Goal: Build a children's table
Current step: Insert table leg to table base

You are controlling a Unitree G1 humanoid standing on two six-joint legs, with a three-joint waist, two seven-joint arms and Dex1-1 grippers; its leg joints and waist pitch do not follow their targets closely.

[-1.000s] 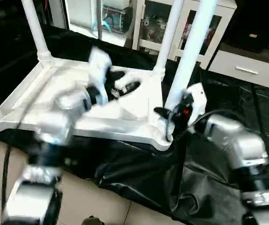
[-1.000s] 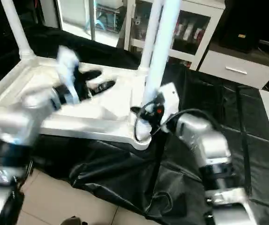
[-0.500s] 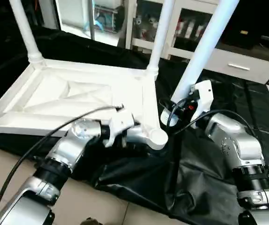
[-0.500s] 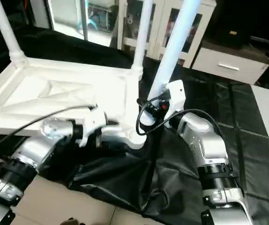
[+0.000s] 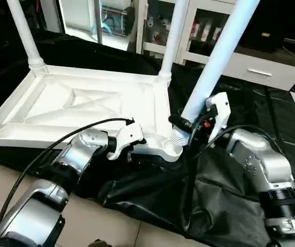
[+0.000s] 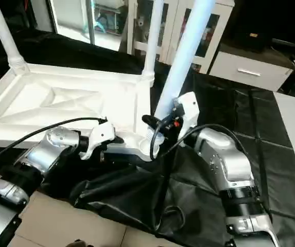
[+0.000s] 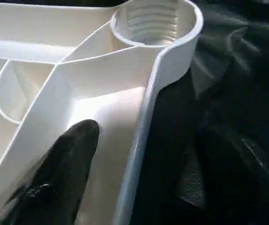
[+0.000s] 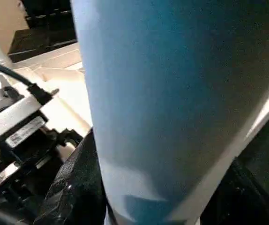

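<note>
On the black-draped worktop (image 5: 250,113) lies my upturned white plastic square tabletop (image 5: 86,110), X-ribs up. My right hand (image 5: 188,125) is clamped on the long white tapered leg (image 5: 217,62), its threaded end at the near corner socket (image 7: 155,21) (not seated). My left hand (image 7: 139,154) straddles the rim beside it, fingers (image 7: 59,173) apart.

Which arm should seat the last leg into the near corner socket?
Right. The right gripper is shut on the fourth leg, whose threaded end sits at the near corner socket. The left gripper straddles the tabletop rim beside it, better placed for steadying.
</note>
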